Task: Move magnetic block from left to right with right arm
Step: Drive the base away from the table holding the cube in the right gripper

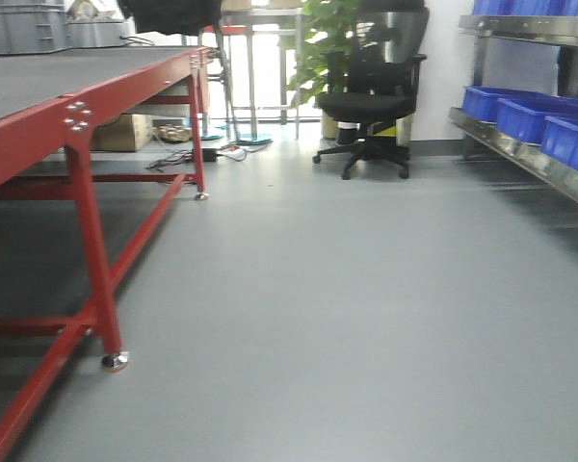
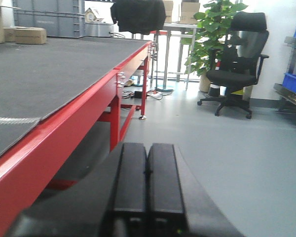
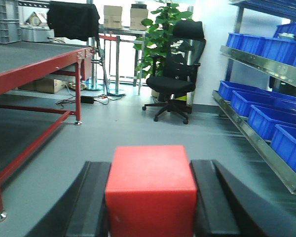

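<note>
One magnetic block (image 3: pixel 150 185), red cube, seen only in the right wrist view. It sits clamped between the two black fingers (image 3: pixel 96 197) of the right hand (image 3: pixel 152 200), one finger pressed to each side face, top and front faces clear. The block is off the counter (image 3: pixel 24 57), which lies well off to its left, with grey floor (image 3: pixel 138 123) beyond it.

Left wrist view: left hand (image 2: pixel 148 182) has both fingers pressed flat together, nothing between them. It is just beside the counter's red edge rail (image 2: pixel 64 123), well above the top. Both hands point forward, roughly level, toward the far wall.

The front view shows no hand and no block, only the counter (image 1: pixel 39 77) at left and three blue bins (image 1: pixel 525 117) on the lower shelf at right.

One black office chair (image 3: pixel 175 81) and one potted plant (image 3: pixel 158 34) show in all three views. The right wrist view shows the most bins, at least four on the lower shelf (image 3: pixel 266 116) and more above. Only the left wrist view shows cardboard boxes (image 2: pixel 29 34) on the counter top, at its far left. Black cloth (image 2: pixel 138 15) is draped at the far end.
</note>
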Available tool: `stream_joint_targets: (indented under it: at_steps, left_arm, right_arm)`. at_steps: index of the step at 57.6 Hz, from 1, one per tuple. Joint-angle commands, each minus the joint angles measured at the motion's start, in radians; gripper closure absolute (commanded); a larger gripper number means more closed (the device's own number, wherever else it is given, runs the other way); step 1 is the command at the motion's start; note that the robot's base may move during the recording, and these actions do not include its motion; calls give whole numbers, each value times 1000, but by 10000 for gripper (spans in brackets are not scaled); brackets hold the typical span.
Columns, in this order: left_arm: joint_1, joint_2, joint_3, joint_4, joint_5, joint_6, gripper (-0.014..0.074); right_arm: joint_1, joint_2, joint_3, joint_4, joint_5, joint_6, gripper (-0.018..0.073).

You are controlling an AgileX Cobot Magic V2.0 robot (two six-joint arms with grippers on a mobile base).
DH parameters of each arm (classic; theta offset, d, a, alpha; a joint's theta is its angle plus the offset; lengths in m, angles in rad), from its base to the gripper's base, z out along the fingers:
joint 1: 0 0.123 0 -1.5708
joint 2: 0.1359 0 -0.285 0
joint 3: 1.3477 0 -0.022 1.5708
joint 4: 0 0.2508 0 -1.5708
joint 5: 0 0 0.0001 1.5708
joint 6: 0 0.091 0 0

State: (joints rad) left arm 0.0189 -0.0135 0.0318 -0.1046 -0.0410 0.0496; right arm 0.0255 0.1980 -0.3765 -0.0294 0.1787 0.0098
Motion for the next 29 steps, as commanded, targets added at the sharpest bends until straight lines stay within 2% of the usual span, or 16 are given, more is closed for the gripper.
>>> stream_joint_targets:
  at_steps: [1,29]
  left_arm:
    - [-7,-10,8,-5,-91,2,722]
    - [-7,-10,8,-5,-91,2,722]
  right_arm:
    - [-5,13,-28,-8,-88,-10,313]
    - [-5,13,-28,-8,-86,-10,313]
